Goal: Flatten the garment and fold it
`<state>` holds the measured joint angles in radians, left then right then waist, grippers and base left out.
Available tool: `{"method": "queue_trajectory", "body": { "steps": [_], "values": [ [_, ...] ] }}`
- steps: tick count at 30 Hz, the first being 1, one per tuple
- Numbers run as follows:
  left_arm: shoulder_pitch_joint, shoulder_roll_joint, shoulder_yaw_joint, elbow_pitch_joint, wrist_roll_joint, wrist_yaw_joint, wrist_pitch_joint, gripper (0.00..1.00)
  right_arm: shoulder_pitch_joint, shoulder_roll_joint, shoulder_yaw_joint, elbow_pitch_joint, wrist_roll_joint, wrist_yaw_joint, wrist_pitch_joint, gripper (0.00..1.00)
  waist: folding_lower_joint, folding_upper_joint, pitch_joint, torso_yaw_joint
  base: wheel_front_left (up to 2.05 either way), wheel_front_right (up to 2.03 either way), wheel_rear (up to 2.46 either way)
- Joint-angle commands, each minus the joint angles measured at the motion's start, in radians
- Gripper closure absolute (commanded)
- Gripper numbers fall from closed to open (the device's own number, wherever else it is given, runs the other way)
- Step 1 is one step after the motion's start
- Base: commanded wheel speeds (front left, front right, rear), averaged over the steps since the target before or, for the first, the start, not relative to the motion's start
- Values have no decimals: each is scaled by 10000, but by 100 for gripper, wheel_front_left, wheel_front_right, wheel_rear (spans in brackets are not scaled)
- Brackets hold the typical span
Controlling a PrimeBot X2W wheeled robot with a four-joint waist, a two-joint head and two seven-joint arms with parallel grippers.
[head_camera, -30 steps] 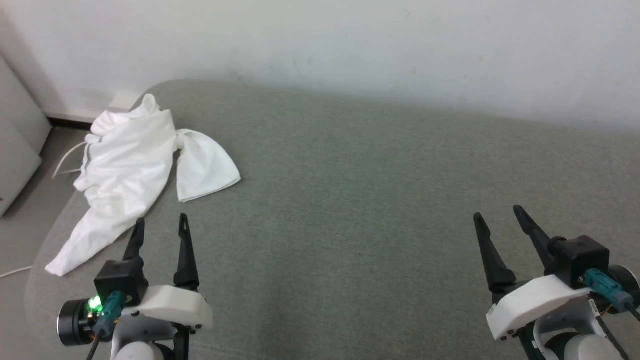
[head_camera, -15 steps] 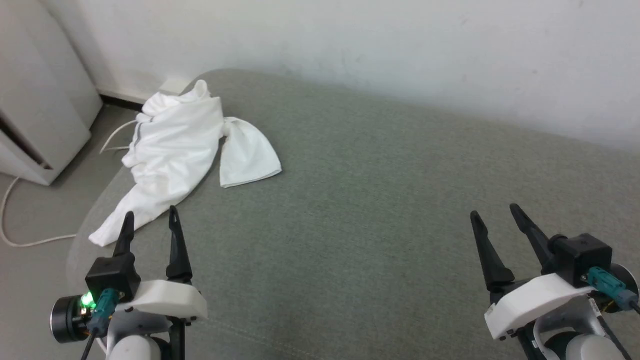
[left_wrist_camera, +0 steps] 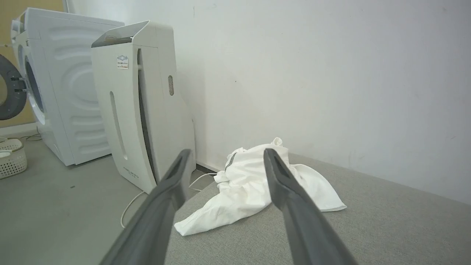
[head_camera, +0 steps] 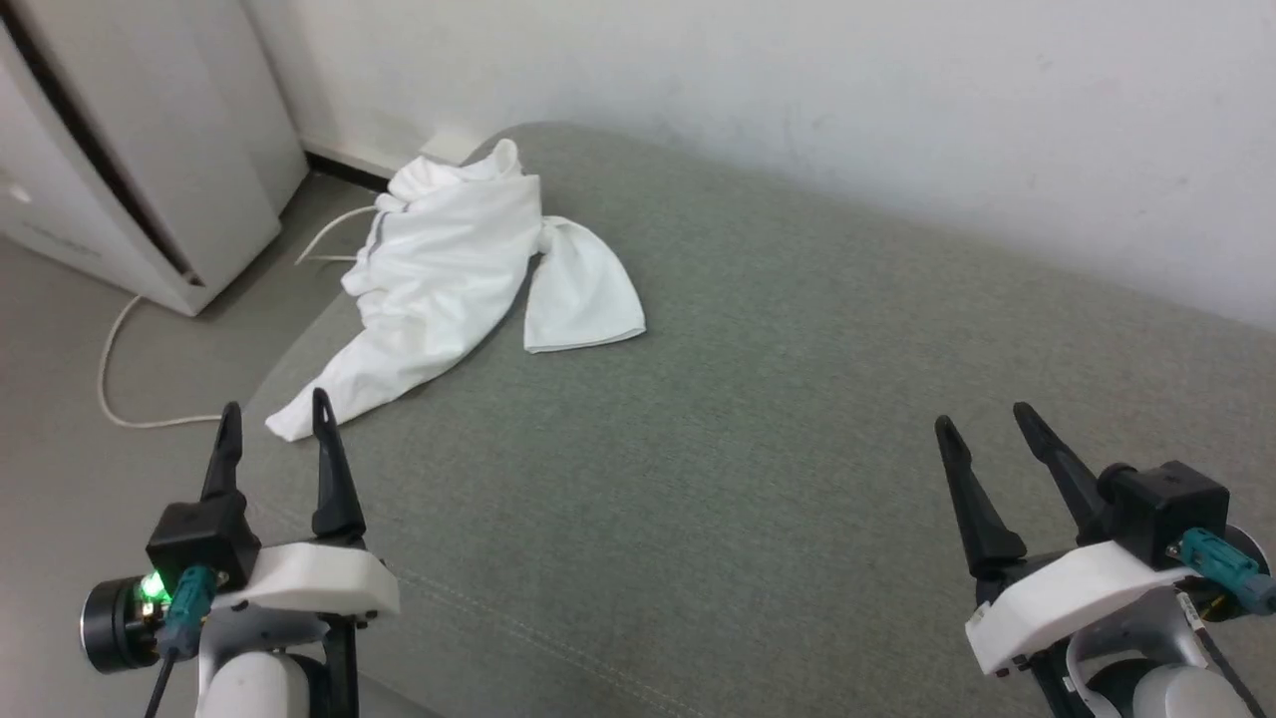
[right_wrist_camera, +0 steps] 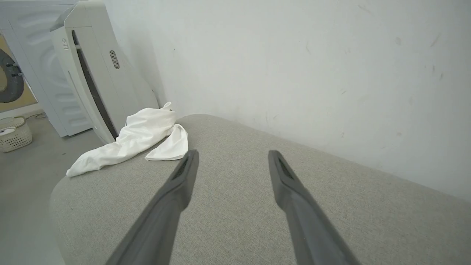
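A: Where is the garment?

B: On the bench's far left corner, by the wall. It's heaped, with one long tail running along the left edge and a rounded flap, maybe a sleeve, lying to its right.

A: And the tools?

B: Both hover well above the near side, jaws wide apart, holding nothing. The left tool points at the tail but is clear of it. The right tool is well apart from the cloth.

A: What's the fabric like?

B: Thin, white and soft, creased into many folds. Dark zigzag stitching shows along one seam. The bench cover is a grey-green weave, padded I'd guess, with a rounded corner.

A: What worries you?

B: The edge. The tail sits right at it, so a tug leftward could slide the whole thing onto the floor, where a cable loops. Also, cloth this thin bunches. A pinch may catch several layers at once, and spreading would then twist it rather than flatten it.

A: Anything else?

B: The long dark fingers taper to points. Pressed too deep, they might snag the cover instead of the shirt. And where flap meets body it looks knotted, so pulling there may tighten it.
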<state>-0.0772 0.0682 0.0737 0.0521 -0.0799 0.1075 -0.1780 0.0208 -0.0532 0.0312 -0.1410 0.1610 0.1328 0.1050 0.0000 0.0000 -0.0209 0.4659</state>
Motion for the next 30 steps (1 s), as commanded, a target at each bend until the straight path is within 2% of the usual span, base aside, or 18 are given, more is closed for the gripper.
{"method": "queue_trajectory", "body": {
  "steps": [1,7,16,25,30],
  "values": [
    [-223,27,86,51,-108,57,-122,0,47,21,4,-96,119,-15,27,0,0,0,-12,289,0,0,0],
    [-447,10,184,76,-190,68,-247,0,5,23,35,-211,216,-16,124,0,0,0,76,658,0,0,0],
    [-1345,239,148,465,-241,-224,-436,0,-19,25,127,-511,169,-18,449,0,0,0,299,1010,0,0,0],
    [-2829,794,523,1077,-539,-427,-624,0,-138,-122,266,-927,18,-19,850,0,0,0,724,765,0,0,0],
    [-4075,1362,667,1603,-753,-727,-719,0,-315,-332,381,-1207,-64,-20,1071,0,0,0,1161,418,0,0,0]
  ]
}}
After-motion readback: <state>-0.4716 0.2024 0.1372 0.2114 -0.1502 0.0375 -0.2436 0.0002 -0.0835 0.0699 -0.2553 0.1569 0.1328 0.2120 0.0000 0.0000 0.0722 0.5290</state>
